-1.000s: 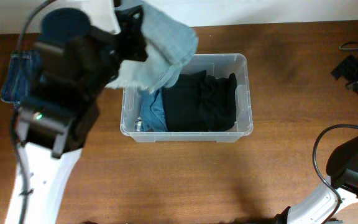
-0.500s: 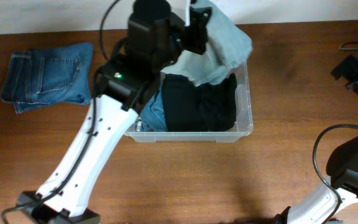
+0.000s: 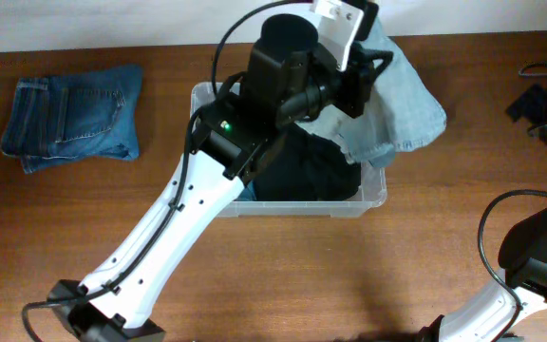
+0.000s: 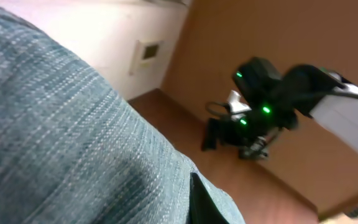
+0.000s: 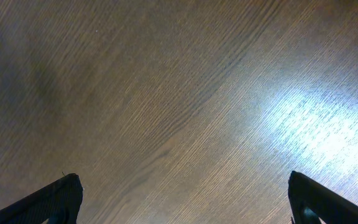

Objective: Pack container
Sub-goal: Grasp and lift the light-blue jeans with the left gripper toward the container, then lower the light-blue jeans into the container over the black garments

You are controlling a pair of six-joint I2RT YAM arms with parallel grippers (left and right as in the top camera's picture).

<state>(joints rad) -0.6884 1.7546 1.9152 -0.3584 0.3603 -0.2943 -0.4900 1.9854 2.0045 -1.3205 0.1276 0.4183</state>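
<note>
You have one container (image 3: 302, 206) on the counter (image 3: 349, 275), a clear bin sitting far of centre, with its left part under the left arm (image 3: 188, 218). Count three garments in view. One black garment (image 3: 321, 176) lies inside the container. One pair of folded jeans (image 3: 72, 119) lies on the counter well to the left of the container. One light denim garment (image 3: 406, 119) hangs in the air.

Your left pincer (image 3: 367, 76) is pressed together on that light denim garment, over the container's far right corner. The cloth drapes past the right wall, so part of it hangs over bare counter. In the left wrist view the same weave (image 4: 61, 137) fills about the left half, and the dark fingertips show at the bottom edge.

Your right pincer (image 5: 185, 199) is spread wide, its two tips at the lower corners of the wrist view, with only wood grain beneath it. The right arm (image 3: 530, 256) sits at the near right edge, well apart from the container.

Against the earlier frames, a second ago the left arm covered the folded jeans and the held garment hung over the container's far left. Half a second ago it was over the far right corner. Now it has swung further right. The blue piece beside the black garment is now covered by the arm. The right arm has not moved.
</note>
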